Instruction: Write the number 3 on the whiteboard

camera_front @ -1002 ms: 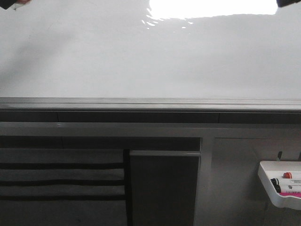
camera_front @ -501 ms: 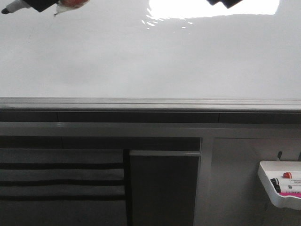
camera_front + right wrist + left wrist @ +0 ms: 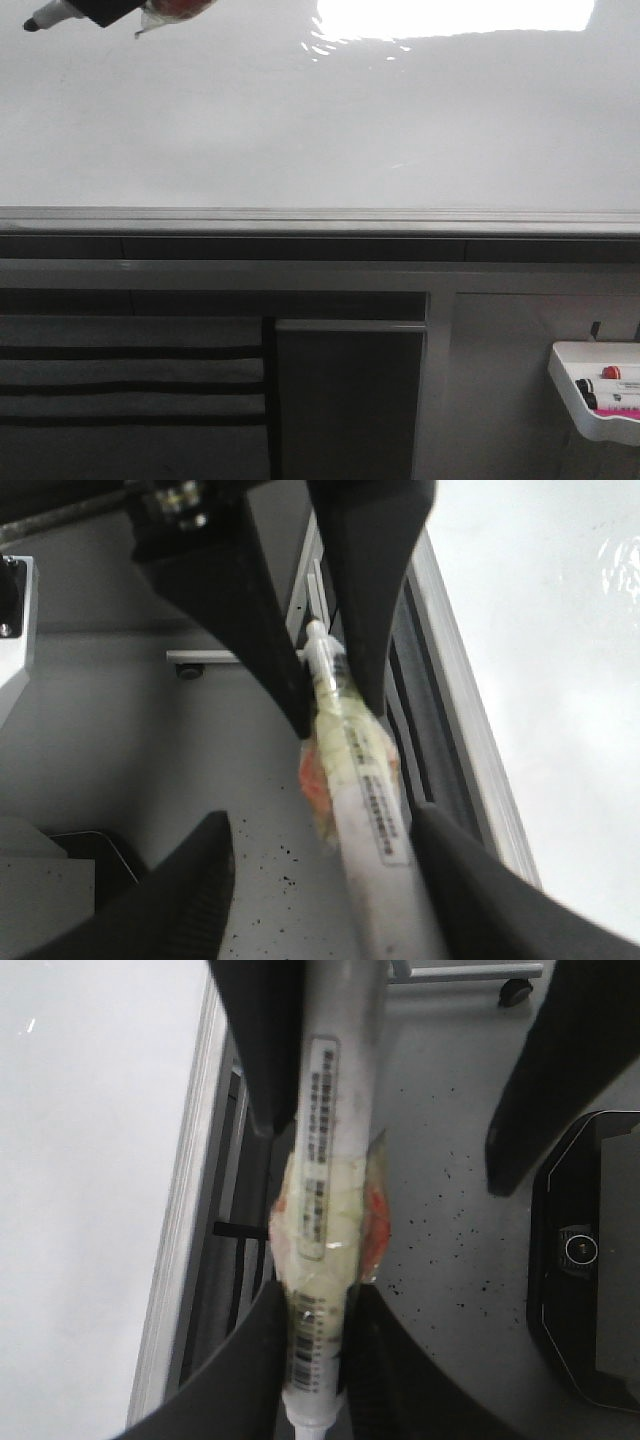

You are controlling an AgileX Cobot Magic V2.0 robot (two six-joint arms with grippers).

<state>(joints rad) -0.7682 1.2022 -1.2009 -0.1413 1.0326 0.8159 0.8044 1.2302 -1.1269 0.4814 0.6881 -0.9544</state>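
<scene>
The whiteboard (image 3: 320, 130) is glossy white with a grey rail (image 3: 320, 218) along its near edge. No number 3 shows on it. My left gripper (image 3: 105, 10) is at the top left of the front view, shut on a white marker (image 3: 325, 1110) wrapped in clear tape. The marker's black tip (image 3: 35, 22) points left, above the board. The right gripper is out of the front view. In its wrist view the right gripper (image 3: 325, 820) is open, with the marker's barrel (image 3: 375, 810) between its fingers, near one of them. The left gripper (image 3: 335, 705) grips the other end.
A small white tray (image 3: 575, 390) with markers hangs at the lower right, below the board. Dark panels and a striped grey panel (image 3: 130, 390) lie under the rail. A black device (image 3: 590, 1260) sits on the speckled grey floor.
My left gripper and the marker have come further into the front view at the top left, moving slightly right. The right gripper, seen at the top right half a second ago, has left that view.
</scene>
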